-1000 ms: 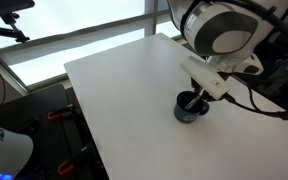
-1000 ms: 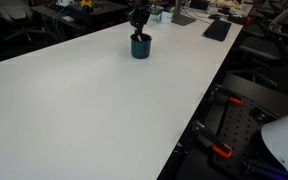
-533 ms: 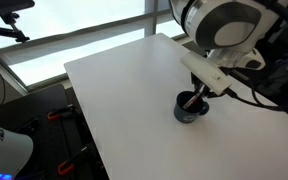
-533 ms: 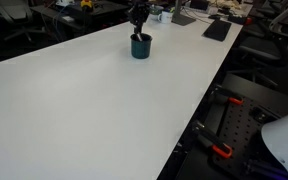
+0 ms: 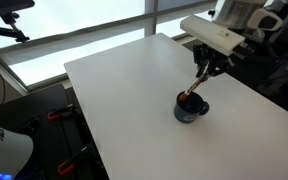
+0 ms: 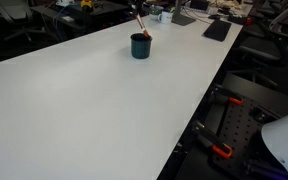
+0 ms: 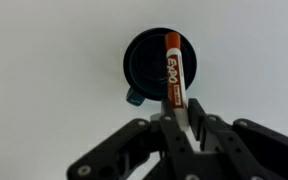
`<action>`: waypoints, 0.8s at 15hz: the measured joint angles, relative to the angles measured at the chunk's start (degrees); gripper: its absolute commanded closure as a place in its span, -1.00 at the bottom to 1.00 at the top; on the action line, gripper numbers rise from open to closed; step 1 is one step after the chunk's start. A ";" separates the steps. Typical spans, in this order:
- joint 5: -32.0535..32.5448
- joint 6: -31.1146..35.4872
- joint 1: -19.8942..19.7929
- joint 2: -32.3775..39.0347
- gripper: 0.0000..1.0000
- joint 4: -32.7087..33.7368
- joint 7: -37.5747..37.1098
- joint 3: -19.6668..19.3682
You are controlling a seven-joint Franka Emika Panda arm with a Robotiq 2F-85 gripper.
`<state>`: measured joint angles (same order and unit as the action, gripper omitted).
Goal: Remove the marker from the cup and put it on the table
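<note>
**Gripping the marker above the cup mouth**

In an exterior view, shows the black two-finger gripper clenched on the upper end of a thin, red-tipped marker. Slants down to the squat navy cup on the plain white table, lower end at the rim; cannot tell whether it is clear.

In an exterior view, places the marker directly over the cup.

In the wrist view, runs the marker straight out from the fingers, across the cup opening. Probably calls for more lift along that axis before any sideways move.
</note>
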<state>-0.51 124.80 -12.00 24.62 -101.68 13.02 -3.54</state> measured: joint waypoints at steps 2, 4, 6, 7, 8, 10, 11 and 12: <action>0.50 -3.80 1.15 -1.65 0.90 0.85 -0.27 0.06; -0.26 -8.52 1.82 -1.90 0.90 3.07 0.56 0.71; -2.35 -12.68 1.86 -1.13 0.90 5.62 2.64 1.78; -3.63 -14.44 1.83 -0.43 0.90 6.88 3.98 2.25; -4.94 -16.12 1.77 0.51 0.90 8.23 5.52 2.69; -6.70 -19.10 1.74 2.81 0.90 10.85 8.25 3.40; -7.02 -20.62 1.73 4.20 0.90 12.28 9.17 3.78; -7.04 -22.01 1.75 5.68 0.90 13.71 9.62 4.11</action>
<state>-7.55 102.79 -10.25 30.30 -87.98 22.64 0.57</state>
